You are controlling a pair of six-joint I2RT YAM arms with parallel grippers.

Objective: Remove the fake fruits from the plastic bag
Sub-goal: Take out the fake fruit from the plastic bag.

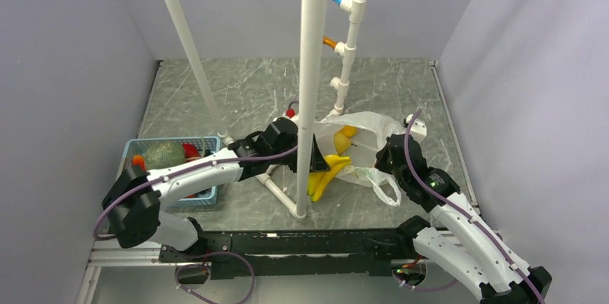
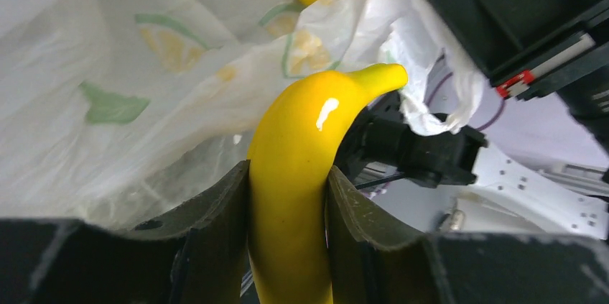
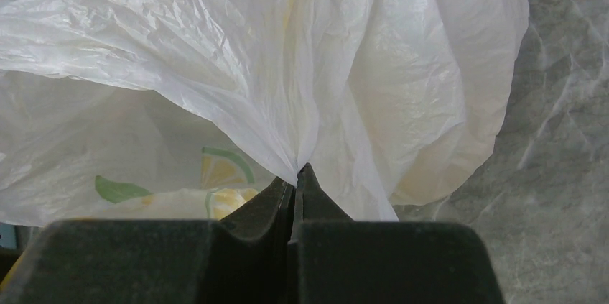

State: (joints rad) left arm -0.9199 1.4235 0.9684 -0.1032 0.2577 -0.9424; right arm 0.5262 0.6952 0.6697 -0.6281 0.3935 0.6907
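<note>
Fingers (image 2: 222, 210) of left gripper (image 2: 290, 182): clamped on glossy yellow banana (image 2: 301, 131) — long axis along fingers, tip curving toward plastic bag (image 3: 215, 52) near table (image 1: 215, 88) middle; right gripper (image 3: 296, 174): pinched shut on bag film.

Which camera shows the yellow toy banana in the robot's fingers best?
The left wrist view: the glossy yellow toy banana fills it, clamped in the left gripper. The top view shows it small, partly behind a white pole. The right wrist view shows mostly the crinkly white plastic bag.
</note>
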